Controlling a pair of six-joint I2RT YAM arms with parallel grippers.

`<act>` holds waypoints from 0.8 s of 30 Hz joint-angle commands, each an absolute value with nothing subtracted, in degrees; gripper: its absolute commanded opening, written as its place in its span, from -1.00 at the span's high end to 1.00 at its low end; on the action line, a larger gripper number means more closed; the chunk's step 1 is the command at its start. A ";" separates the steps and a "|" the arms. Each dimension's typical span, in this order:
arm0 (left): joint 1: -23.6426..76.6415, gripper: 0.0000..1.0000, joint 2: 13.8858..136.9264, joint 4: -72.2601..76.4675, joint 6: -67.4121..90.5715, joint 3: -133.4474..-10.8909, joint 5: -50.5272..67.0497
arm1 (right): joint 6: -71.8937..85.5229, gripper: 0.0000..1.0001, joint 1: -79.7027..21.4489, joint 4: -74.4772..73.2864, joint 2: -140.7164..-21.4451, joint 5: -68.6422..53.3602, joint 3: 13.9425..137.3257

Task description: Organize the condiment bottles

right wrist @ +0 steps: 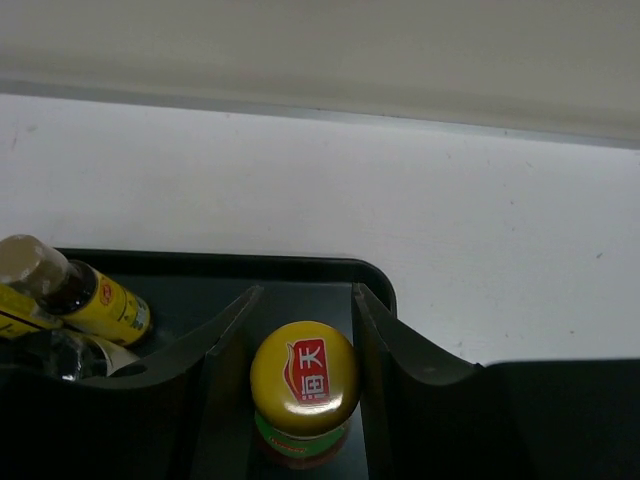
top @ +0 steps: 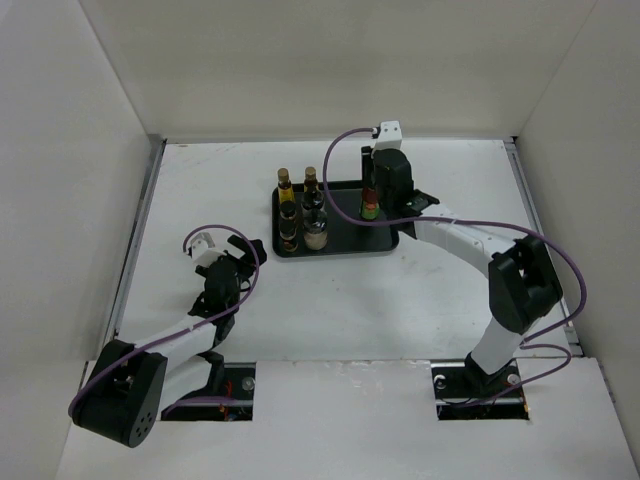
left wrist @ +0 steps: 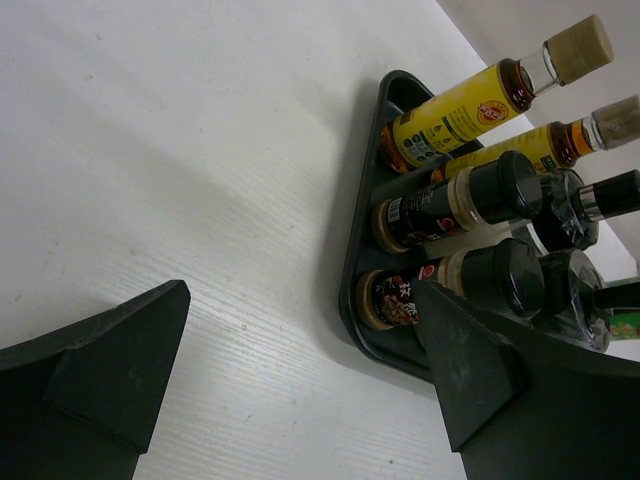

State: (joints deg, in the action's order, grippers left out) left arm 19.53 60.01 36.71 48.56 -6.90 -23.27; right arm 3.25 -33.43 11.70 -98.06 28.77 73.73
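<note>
A black tray (top: 345, 238) holds several condiment bottles in two rows at its left: two yellow-amber ones (top: 285, 184) at the back, two dark jars (top: 288, 238), and two whitish black-capped ones (top: 316, 236). In the left wrist view the dark jars (left wrist: 440, 205) stand at the tray's near corner (left wrist: 352, 260). My right gripper (top: 380, 195) is over the tray's right part. Its fingers close against the yellow cap of the red, green-labelled bottle (right wrist: 304, 375). My left gripper (top: 235, 250) is open and empty over the table, left of the tray.
White walls enclose the table on the left, back and right. A metal strip runs along the table's left edge (top: 140, 230). Purple cables loop off both arms. The tray's right half beside the red bottle is bare (right wrist: 300, 300).
</note>
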 commanded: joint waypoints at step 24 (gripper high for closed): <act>19.82 -1.00 60.03 39.46 48.16 -8.79 -22.76 | 5.01 0.24 -36.17 23.73 -114.25 26.63 92.98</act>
State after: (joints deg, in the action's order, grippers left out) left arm 19.64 60.27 36.73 48.47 -6.90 -23.27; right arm 4.91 -35.53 15.55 -114.50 27.57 87.46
